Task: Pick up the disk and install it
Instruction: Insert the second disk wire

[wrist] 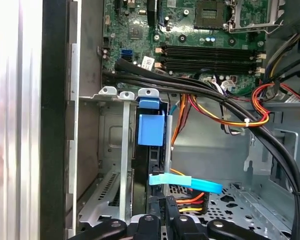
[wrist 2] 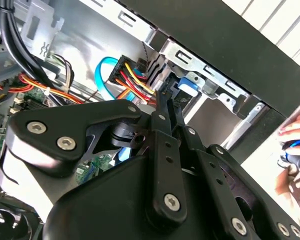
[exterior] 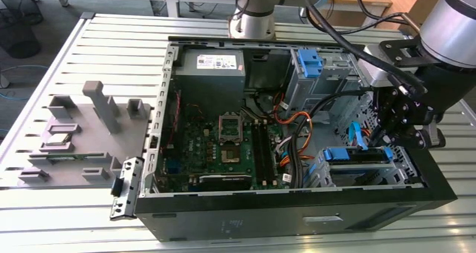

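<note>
An open desktop computer case (exterior: 297, 208) lies on its side on a slatted metal table (exterior: 119, 47). In the exterior view the robot arm (exterior: 446, 35) reaches in from the exterior view's right, and the gripper (exterior: 387, 139) hangs just above the drive cage (exterior: 364, 172) in the case's near corner on that side. The disk (exterior: 357, 155), seen as a blue-framed block, sits in that cage right under the fingers.

In the second wrist view the gripper (wrist 2: 166, 102) has its two black fingers (wrist 2: 162, 125) pressed together, their tips at the blue bracket (wrist 2: 187, 86) inside the metal cage; whether they pinch any part of it cannot be told. A person's hand (wrist 2: 295, 150) shows at the picture's edge, outside the case.

In the first wrist view the disk (wrist: 151, 131) stands edge-on in the cage slot, its blue bracket facing the camera, with a light-blue flat cable (wrist: 186, 182) crossing just beside it and the motherboard (wrist: 190, 35) beyond. Black and orange-red cables (wrist: 230, 107) run between the board and the cage. A grey fixture tray (exterior: 82, 136) rests on the table at the exterior view's left, well apart from the gripper.
</note>
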`<state>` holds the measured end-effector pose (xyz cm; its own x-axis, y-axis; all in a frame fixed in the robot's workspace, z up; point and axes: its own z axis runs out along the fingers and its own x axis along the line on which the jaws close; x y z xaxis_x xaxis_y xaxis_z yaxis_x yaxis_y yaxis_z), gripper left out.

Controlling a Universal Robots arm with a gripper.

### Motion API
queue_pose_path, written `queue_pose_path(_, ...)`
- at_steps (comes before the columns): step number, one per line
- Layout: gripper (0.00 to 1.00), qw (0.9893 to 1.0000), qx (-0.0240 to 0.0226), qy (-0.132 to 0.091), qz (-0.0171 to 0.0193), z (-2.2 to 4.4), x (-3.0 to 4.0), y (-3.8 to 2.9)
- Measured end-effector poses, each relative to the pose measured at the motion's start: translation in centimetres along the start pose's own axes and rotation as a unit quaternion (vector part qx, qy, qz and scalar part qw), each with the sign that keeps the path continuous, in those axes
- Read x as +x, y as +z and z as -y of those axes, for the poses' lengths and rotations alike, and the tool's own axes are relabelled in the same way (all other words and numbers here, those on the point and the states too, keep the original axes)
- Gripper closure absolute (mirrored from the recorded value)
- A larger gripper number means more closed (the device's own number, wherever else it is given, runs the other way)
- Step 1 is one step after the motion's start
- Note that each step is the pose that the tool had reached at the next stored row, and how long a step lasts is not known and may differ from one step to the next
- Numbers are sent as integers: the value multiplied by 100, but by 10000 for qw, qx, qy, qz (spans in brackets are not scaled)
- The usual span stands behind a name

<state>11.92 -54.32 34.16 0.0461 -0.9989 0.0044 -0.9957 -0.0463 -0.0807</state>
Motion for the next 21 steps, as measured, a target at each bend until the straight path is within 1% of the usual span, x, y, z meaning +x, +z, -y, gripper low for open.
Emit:
queue_pose_path(1,83,10000,4,4,47,-3,12,0)
queue_pose_path(3,83,9999,10,11,123,-7,37,0)
queue_pose_path(5,83,9999,13,15,171,-9,60,0)
queue_pose_path(7,83,9998,15,17,205,-11,81,0)
queue_pose_path(9,83,9997,16,19,225,-13,94,0)
queue_pose_path(16,83,9997,19,20,240,-24,121,7)
queue_pose_path(21,83,9997,28,22,261,-29,136,10)
